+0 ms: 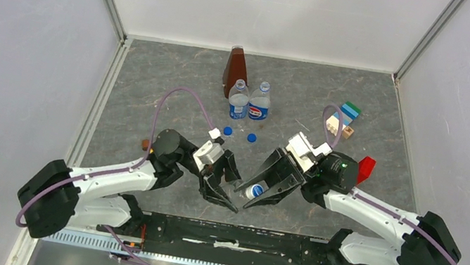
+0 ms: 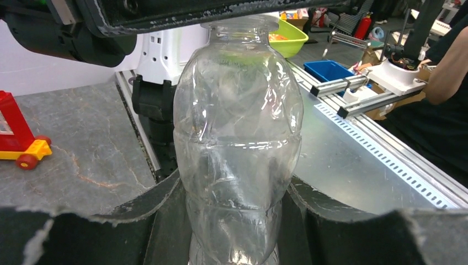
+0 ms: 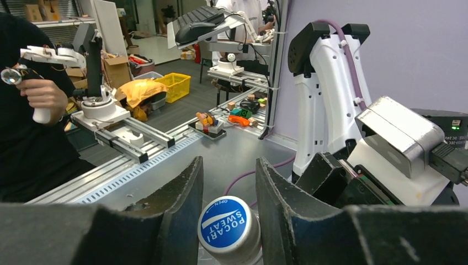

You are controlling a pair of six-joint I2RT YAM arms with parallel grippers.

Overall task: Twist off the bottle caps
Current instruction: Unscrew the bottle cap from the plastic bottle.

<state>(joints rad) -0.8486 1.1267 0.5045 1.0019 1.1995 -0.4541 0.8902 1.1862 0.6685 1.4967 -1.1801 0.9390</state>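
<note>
Both grippers at one bottle, cap on.
Left gripper (image 1: 226, 195) clamps the body of the small clear unlabelled plastic bottle (image 2: 237, 143); right gripper (image 1: 247, 195) is opening around its white round screw cap with a blue mark (image 3: 229, 226). Two solid blue round caps (image 1: 227, 130) (image 1: 251, 137) lie on the grey stone-patterned tabletop (image 1: 153, 91) just before two upright blue-labelled clear plastic bottles (image 1: 239, 105) (image 1: 259, 105).

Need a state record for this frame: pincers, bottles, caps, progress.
left pincer: shut on the body of the unlabelled bottle
right pincer: opening around the white cap, which is on that bottle
held bottle pose: roughly upright between the two arms, near the bases
blue caps: two, loose on the table, in front of the labelled bottles
labelled bottles: two, upright, side by side, beside the brown pyramid
progress: two caps off, white cap not yet off
</note>
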